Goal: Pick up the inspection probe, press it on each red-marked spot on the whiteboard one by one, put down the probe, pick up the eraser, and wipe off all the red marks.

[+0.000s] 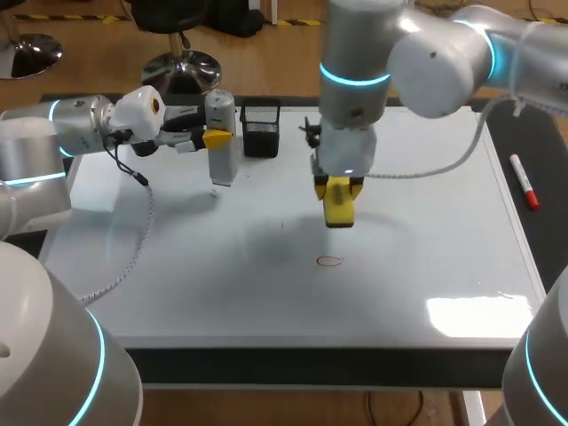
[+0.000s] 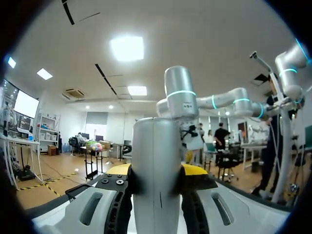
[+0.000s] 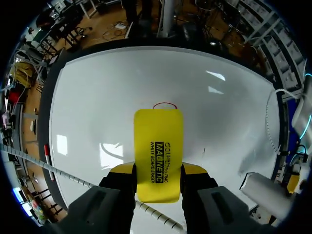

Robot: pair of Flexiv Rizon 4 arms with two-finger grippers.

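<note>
The grey inspection probe [image 1: 222,164] hangs upright over the back left of the whiteboard [image 1: 426,231], its lower end well above the surface. My left gripper [image 1: 217,138] is shut on its body, and in the left wrist view the probe [image 2: 156,165] fills the gap between that gripper's [image 2: 157,174] fingers. My right gripper [image 1: 341,186] is shut on the yellow eraser [image 1: 340,213], held above the board's middle. One red oval mark [image 1: 329,261] lies on the board below the eraser. In the right wrist view the eraser [image 3: 158,151] sits in the gripper [image 3: 158,169], with the red mark [image 3: 164,105] just ahead of it.
A black mesh holder [image 1: 261,130] stands at the board's back edge, right of the probe. A red marker [image 1: 524,182] lies on the dark table strip right of the board. The left arm's cable [image 1: 133,248] trails over the board's left part.
</note>
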